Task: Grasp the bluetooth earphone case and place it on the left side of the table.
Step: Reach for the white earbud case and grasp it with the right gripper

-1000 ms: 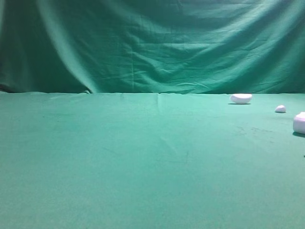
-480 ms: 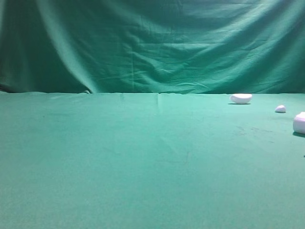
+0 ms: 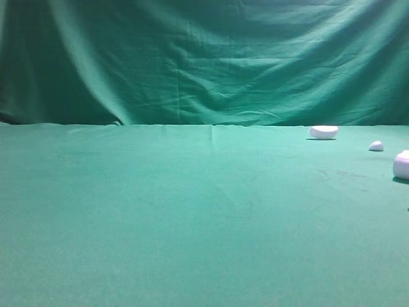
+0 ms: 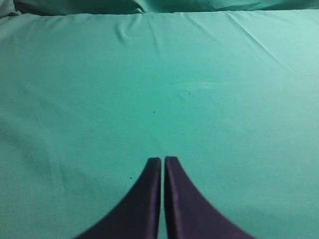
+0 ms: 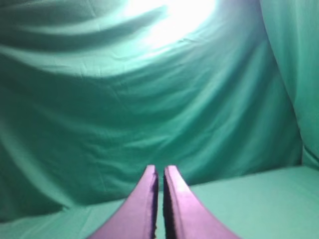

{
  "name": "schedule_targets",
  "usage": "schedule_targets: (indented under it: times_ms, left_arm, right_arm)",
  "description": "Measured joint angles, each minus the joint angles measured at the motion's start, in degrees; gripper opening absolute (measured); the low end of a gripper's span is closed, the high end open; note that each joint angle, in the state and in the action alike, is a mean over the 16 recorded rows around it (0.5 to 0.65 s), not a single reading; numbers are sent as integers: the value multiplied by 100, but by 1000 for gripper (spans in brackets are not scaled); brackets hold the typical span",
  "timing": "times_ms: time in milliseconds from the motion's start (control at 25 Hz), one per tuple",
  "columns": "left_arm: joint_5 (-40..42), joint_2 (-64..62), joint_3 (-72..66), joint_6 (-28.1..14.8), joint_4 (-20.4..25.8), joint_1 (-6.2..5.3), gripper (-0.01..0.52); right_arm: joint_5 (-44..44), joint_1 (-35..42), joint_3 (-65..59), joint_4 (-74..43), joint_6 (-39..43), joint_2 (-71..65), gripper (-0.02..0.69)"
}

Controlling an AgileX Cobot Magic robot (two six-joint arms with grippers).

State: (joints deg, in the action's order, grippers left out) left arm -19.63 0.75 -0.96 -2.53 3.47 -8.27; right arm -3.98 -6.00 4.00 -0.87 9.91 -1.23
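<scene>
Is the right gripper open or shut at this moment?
Shut. In the right wrist view the right gripper's two dark fingers run side by side with only a thin slit between them, holding nothing.

- Honestly nothing has moved between the earlier exterior high shots and this one.
- Only difference I can spot is the faint crease on the table [image 3: 192, 211] cloth near the middle looks a touch softer, probably just camera noise.

Three white things sit at the bench's [image 3: 192, 217] two o'clock: one earphone case [image 3: 402, 165], one flatter half-oval piece [image 3: 323, 132], one tiny lump [image 3: 376, 146].
</scene>
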Motion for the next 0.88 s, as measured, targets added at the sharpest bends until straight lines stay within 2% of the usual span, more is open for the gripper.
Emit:
schedule_targets:
  times_ms: [160, 400, 880]
  left_arm:
    - [0, 0, 0, 0, 0, 0, 0]
    - [0, 0, 0, 0, 0, 0, 0]
    - [0, 0, 0, 0, 0, 0, 0]
  right_arm:
    - [-441, 0, 567, -36, -114, -342, 0]
    - [-1929, 0, 1514, -131, -360, -1140, 0]
    - [-4166, -47, 2886, -30, -664, -3811, 0]
